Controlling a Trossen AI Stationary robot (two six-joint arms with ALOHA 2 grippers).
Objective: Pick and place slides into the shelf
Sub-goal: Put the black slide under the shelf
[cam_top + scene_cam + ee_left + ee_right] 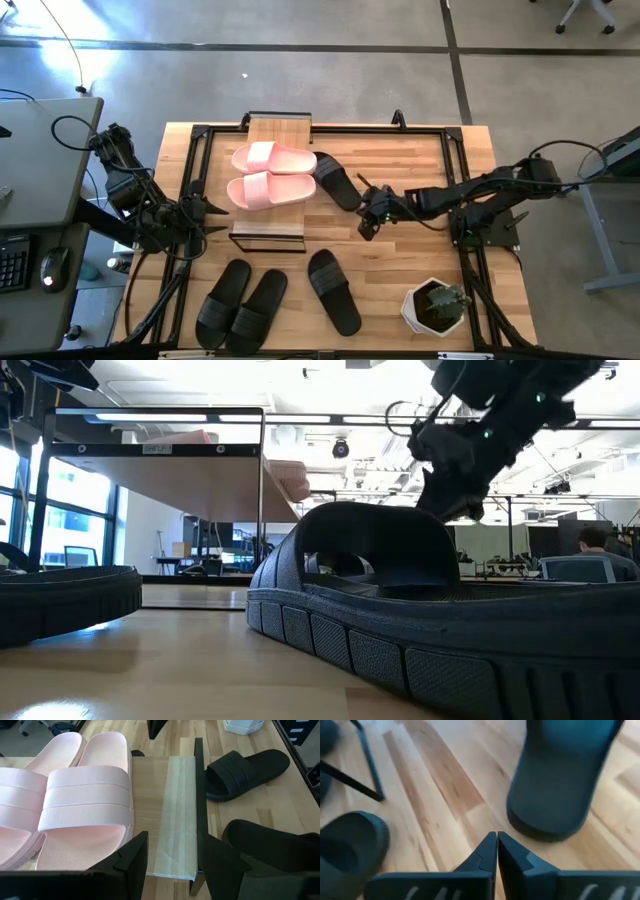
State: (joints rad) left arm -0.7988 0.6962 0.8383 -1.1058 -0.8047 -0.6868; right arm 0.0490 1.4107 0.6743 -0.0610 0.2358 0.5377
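Pink slides [270, 175] atop shelf [268, 232], left jaws open, right jaws closed empty.

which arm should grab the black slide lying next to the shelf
Right. The right pincer hangs beside that black slide, its fingers shut and holding nothing. The left pincer sits open at the shelf's other side, by the pink pair, with the shelf between it and the slide.

Pink slides [270, 175] atop shelf [268, 236]
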